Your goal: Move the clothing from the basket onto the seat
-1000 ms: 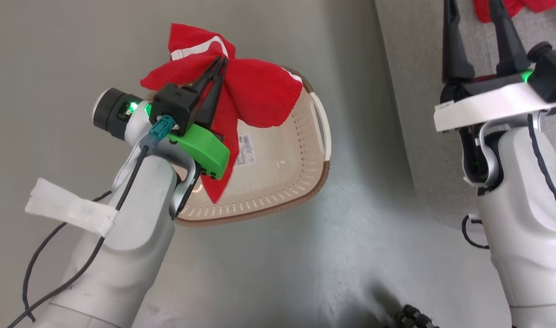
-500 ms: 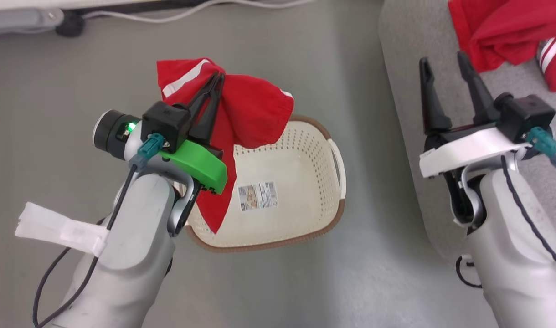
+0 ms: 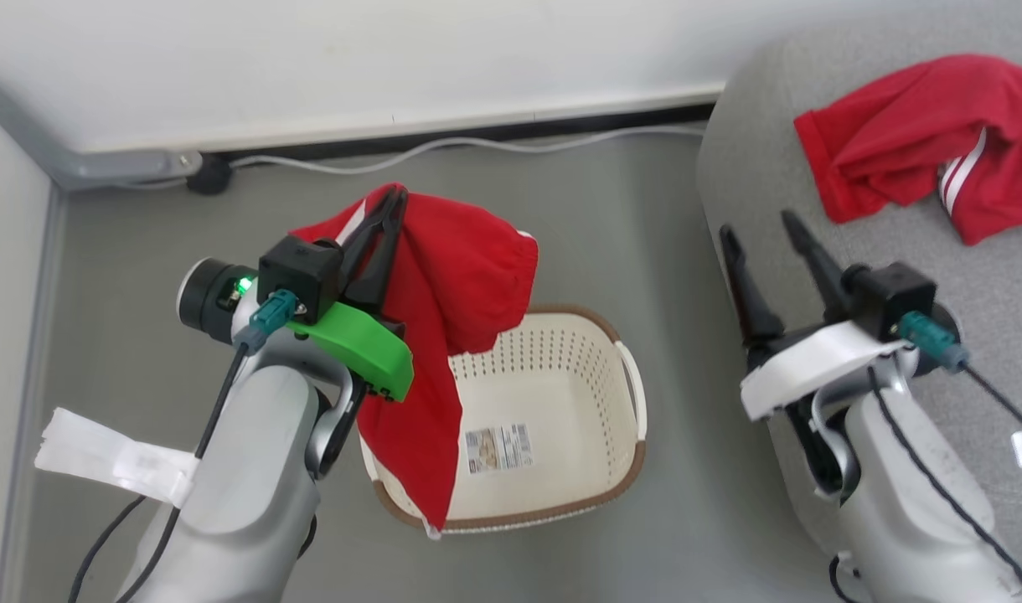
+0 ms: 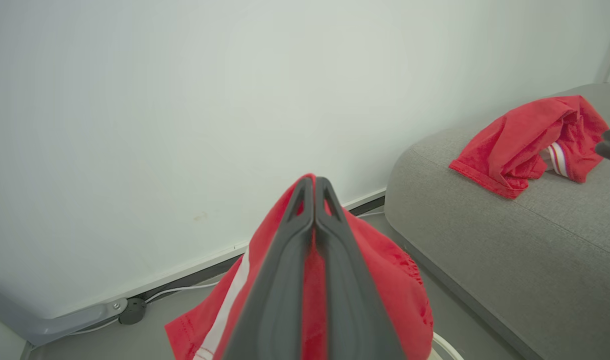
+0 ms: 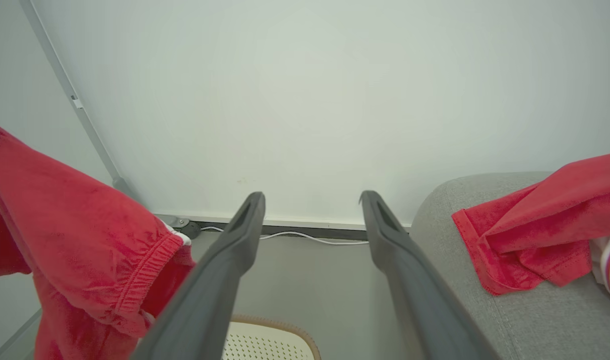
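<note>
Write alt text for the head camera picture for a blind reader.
The left gripper, shut on a red garment, holds it above a cream laundry basket on the floor. The open right gripper hovers near a grey sofa where another red garment lies.

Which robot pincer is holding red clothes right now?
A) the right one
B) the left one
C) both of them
B: the left pincer is shut on a red garment that hangs over the basket, while the right pincer is open with nothing between its fingers.
</note>
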